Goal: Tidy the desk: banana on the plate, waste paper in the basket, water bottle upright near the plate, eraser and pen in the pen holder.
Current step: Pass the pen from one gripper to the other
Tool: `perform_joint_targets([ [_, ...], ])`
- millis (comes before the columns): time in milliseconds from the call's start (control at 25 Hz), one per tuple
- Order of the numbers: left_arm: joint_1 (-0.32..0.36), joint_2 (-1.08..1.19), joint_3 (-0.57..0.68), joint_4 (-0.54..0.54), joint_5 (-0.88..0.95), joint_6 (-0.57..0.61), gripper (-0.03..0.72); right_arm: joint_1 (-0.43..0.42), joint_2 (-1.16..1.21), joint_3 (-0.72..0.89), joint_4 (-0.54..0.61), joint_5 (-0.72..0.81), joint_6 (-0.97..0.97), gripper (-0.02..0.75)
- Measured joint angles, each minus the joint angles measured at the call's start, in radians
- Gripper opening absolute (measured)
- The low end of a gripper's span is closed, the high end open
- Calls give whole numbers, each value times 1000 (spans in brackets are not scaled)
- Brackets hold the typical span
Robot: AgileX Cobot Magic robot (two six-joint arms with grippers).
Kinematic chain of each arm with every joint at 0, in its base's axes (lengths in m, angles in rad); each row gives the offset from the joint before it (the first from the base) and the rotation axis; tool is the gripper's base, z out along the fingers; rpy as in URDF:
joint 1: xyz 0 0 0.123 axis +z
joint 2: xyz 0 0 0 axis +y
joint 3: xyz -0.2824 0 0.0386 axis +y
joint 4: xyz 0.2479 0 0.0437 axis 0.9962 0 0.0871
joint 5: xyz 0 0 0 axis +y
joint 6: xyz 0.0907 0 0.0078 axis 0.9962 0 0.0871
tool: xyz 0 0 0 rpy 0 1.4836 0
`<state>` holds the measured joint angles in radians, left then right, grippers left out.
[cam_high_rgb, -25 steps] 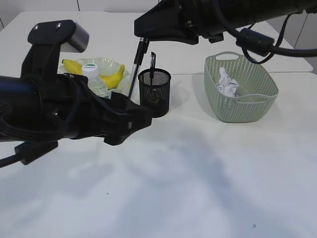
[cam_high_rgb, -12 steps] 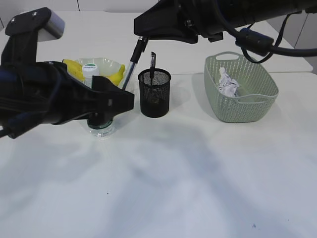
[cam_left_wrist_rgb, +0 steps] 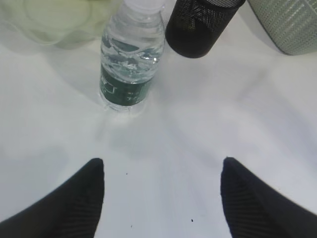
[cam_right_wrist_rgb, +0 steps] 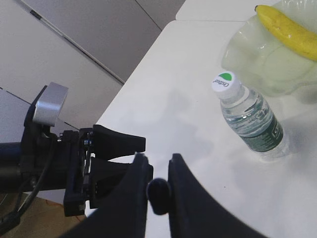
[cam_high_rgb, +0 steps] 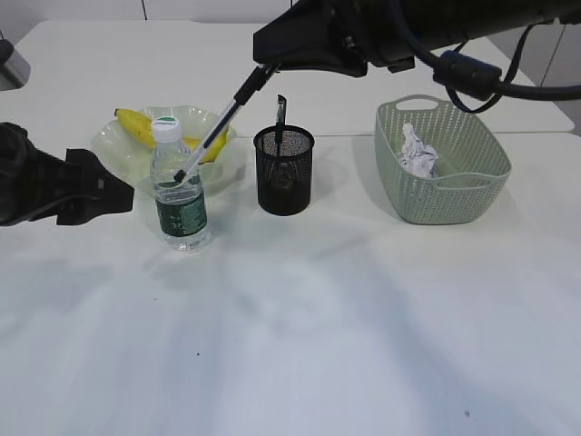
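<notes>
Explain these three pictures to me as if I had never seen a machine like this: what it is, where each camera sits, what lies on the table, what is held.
This is a robot with two black arms, each ending in a claw. One picture looks at the white desk from the front; the other two come from cameras on the wrists.

On the desk stand a water bottle, a black mesh pen holder and a green basket with crumpled waste paper inside. A banana lies on a pale green plate.

The left claw is open and empty, just short of the bottle. The right claw pinches a pen, slanting above the bottle and plate.
</notes>
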<state>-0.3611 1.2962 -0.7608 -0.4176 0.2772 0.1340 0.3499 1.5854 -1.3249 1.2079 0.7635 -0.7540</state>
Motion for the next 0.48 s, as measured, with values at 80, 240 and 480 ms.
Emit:
perform_joint_targets([
  [80, 12, -3, 0, 2, 14, 0, 512, 0, 0, 0, 0, -17, -2, 56],
  [240, 12, -25, 0, 13, 25, 0, 510, 0, 0, 0, 0, -47, -2, 56],
  [480, 36, -70, 0, 62, 25, 0, 498, 0, 0, 0, -6, -78, -2, 56],
])
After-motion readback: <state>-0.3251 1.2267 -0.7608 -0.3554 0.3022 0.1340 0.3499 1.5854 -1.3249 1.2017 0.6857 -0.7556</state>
